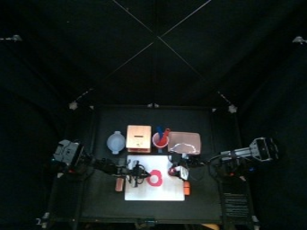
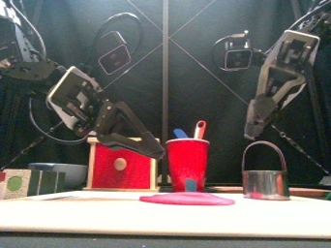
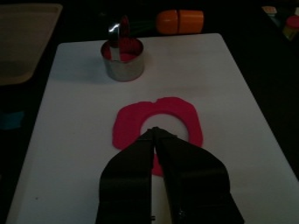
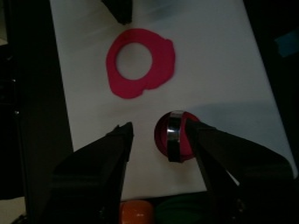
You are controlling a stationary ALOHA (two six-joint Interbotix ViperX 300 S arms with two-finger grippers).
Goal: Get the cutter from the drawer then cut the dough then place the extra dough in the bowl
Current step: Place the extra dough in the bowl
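Black curtains [image 1: 153,54] hang all round me, and a small black table [image 1: 96,205] sits under my arms. A white cutting board [image 1: 150,193] lies on it, right below both of my pincers.

My left pincer [image 3: 155,133] is pressed shut with nothing in it. Its tip hangs over the near edge of the red dough ring [image 3: 128,127], which lies flat on the board. The front view shows that the tip is up in the air and not touching the dough.

My right pincer [image 4: 158,127] is open wide. Straight under it, between its two jaws, stands the round metal cutter [image 2: 265,182]. I am not holding it. My right wrist view looks down into the cutter and shows red dough inside. The front view shows only its shiny side and its wire handle. The dough ring lies just past this pincer, toward my left one.

Behind both pincers, at the back of the table, are the wooden box with a red drawer front [image 2: 120,165] and a red cup [image 2: 188,163]. A blue knife [image 2: 179,134] and a red knife [image 2: 199,128] stand in the cup.

The top view shows the blue-grey bowl [image 1: 117,141] beside the box and the pink tray [image 1: 184,142] on the other side of the cup. My left wrist view shows an orange toy [image 3: 181,19] past the far end of the board.
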